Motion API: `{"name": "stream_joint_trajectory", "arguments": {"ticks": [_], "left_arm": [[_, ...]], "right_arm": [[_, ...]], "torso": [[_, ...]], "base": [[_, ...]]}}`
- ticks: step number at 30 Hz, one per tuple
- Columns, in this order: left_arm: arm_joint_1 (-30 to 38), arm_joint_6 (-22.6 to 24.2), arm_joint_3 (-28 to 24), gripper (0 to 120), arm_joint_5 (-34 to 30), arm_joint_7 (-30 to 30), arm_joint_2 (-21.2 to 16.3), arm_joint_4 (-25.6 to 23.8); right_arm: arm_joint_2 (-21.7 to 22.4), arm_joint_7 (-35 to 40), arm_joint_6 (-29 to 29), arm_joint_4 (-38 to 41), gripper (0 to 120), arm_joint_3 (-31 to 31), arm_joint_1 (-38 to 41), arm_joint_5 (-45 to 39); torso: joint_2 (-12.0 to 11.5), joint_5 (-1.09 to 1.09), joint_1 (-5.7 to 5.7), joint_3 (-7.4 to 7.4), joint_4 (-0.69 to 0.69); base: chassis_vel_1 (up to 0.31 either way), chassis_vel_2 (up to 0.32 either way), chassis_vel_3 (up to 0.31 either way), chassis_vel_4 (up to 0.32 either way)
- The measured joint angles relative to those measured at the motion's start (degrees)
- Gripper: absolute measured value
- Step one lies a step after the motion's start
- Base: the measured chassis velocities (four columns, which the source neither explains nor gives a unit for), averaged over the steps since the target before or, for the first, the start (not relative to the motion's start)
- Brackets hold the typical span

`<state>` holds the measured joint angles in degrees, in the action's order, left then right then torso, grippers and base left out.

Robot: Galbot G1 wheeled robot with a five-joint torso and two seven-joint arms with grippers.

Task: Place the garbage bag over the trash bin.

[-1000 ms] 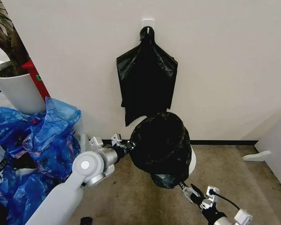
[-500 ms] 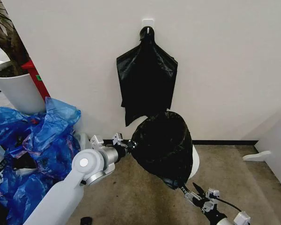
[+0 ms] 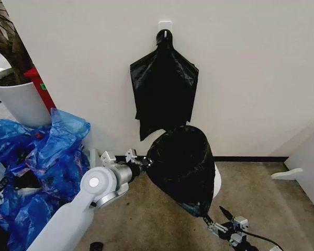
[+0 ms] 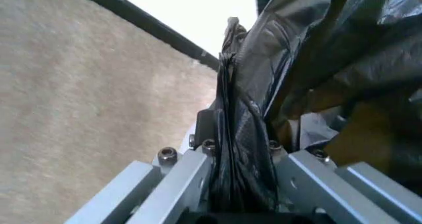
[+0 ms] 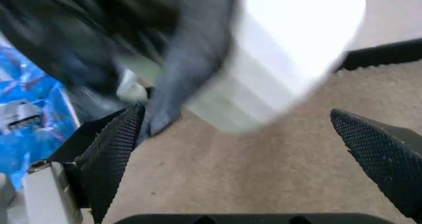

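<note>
On the left, against the wall, a big white plant pot (image 3: 18, 102) is standing behind a heap of crumpled blue plastic bags (image 3: 36, 162). Moving right, the left gripper (image 3: 145, 161) is reaching in from the left at the bin's side, its jaws clamped on a bunched fold of the thin, glossy black garbage bag (image 3: 182, 162); in the left wrist view the gathered film (image 4: 240, 150) is running straight down between the two metal fingers. Above, a flat kite-shaped black bundle (image 3: 164, 89) is hanging from a white wall hook (image 3: 165, 25).

The garbage bag is draping over the round cream-white plastic trash bin (image 3: 216, 180), hiding most of it; only a strip of the white bin is showing at the right side. The bag's long axis is running on a slant, from the bin's top at the wall side down to a pointed tail low and toward the robot, just above the right gripper (image 3: 225, 222). That gripper is sitting low and to the right with its jaws spread wide; in the right wrist view the dark film (image 5: 178, 80) is hooked over one fingertip (image 5: 115, 150), not pinched.

Risks from here, as I judge them: the bag is being clamped at one side and only hooked on a finger at the other, so a hard pull by the left gripper could drag the film off the rim or tip the light bucket. The taut tail could also slip free, leaving the mouth only partly seated.
</note>
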<state>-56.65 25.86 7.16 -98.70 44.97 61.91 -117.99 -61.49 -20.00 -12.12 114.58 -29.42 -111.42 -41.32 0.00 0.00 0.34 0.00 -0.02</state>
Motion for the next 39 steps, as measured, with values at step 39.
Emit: {"name": "stream_joint_trajectory", "arguments": {"ticks": [39], "left_arm": [[-5.66, -15.27, -8.74, 1, 63.87, -24.4, -1.14, 6.19]], "right_arm": [[6.72, 32.59, 24.63, 27.8, 72, 11.45, 22.47, -14.46]], "torso": [[0.0, 0.0, 0.0, 0.01, -0.01]], "base": [[0.0, 0.0, 0.0, 0.0]]}}
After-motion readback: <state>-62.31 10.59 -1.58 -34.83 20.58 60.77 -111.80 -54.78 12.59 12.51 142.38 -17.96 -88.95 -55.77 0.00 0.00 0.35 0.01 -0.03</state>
